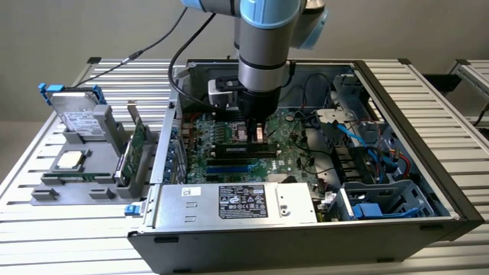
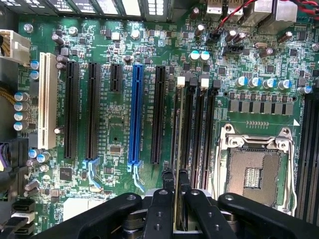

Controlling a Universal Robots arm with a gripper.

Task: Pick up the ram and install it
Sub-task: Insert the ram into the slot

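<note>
My gripper [image 1: 258, 136] reaches down into the open computer case [image 1: 428, 172], just above the motherboard [image 1: 229, 129]. In the wrist view its two black fingers [image 2: 168, 174] are closed on the ram [image 2: 177, 129], which I see edge-on as a thin pale strip. The stick runs along the outermost of the black memory slots [image 2: 188, 124], next to the empty processor socket [image 2: 251, 172]. Whether the ram sits in the slot or hovers just over it cannot be told. The slot's white end clips [image 2: 182, 79] show at the far end.
A grey tray [image 1: 46, 195] on the exterior view's left carries a hard drive [image 1: 80, 114], a silver processor chip [image 1: 68, 160] and an upright green expansion card [image 1: 137, 146]. The power supply [image 1: 237, 203], blue cables [image 1: 359, 140] and drive cage [image 1: 382, 200] crowd the case.
</note>
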